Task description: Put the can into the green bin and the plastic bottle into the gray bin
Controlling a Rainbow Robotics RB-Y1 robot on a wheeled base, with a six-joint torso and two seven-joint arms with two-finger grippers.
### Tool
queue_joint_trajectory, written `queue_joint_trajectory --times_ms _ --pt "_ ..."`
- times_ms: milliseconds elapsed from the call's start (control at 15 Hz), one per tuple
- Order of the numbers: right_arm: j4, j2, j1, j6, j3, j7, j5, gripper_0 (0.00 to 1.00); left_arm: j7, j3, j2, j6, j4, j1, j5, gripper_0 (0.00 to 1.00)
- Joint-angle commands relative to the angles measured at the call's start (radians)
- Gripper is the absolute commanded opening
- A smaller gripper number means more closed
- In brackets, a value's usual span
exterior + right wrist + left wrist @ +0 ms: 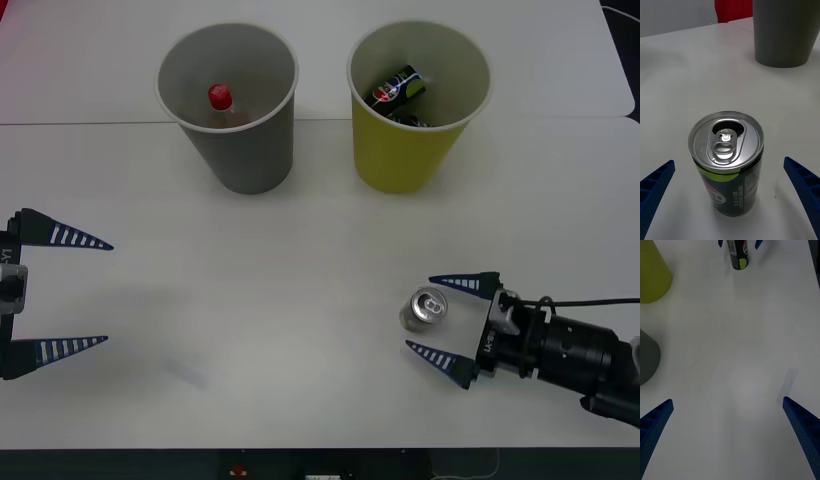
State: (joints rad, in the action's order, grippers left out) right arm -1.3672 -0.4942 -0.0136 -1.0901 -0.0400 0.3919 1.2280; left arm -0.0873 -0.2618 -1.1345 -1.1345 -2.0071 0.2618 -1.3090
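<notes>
While spread across white table [300, 300]: gray tapered bin [240, 150] holding red-capped clear plastic bottle [221, 100]; yellow-green tapered bin [405, 150] holding dark cans; right claw [440, 315] wide open, flanking upright silver-topped dark can [424, 308] untouched; left claw [85, 292] open, empty.

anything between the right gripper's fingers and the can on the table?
No. In the right wrist view the can stands upright between the open right gripper fingers, with bare white table in the gaps on both sides. The front view agrees.
</notes>
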Motion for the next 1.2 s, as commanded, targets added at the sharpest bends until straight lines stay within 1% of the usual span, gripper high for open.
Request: queue_joint_trajectory --times_ms 67,133,200,267,333,867,1067,1200 --pt "0.011 0.026 0.014 0.001 0.0 0.005 0.013 1.0 0.0 0.0 0.0 0.0 0.0 0.0 0.0 1.0" --pt "0.011 0.028 0.014 0.001 0.0 0.004 0.013 1.0 0.0 0.0 0.0 0.0 0.0 0.0 0.0 1.0" --pt "0.011 0.028 0.014 0.001 0.0 0.005 0.013 0.48 0.0 0.0 0.0 0.0 0.0 0.0 0.0 1.0" --pt "0.011 0.028 0.014 0.001 0.0 0.005 0.016 0.05 0.0 0.0 0.0 0.0 0.0 0.0 0.0 1.0" --pt "0.011 0.028 0.014 0.001 -0.001 0.005 0.016 0.0 0.0 0.0 0.0 0.0 0.0 0.0 0.0 1.0" --pt "0.011 0.028 0.017 -0.013 -0.003 -0.001 0.016 0.0 0.0 0.0 0.0 0.0 0.0 0.0 0.0 1.0" --pt "-0.006 0.014 0.02 -0.033 -0.003 -0.018 0.01 0.0 0.0 0.0 0.0 0.0 0.0 0.0 0.0 1.0" --pt "-0.039 -0.01 0.018 -0.036 -0.006 -0.061 0.01 0.0 0.0 0.0 0.0 0.0 0.0 0.0 0.0 1.0"
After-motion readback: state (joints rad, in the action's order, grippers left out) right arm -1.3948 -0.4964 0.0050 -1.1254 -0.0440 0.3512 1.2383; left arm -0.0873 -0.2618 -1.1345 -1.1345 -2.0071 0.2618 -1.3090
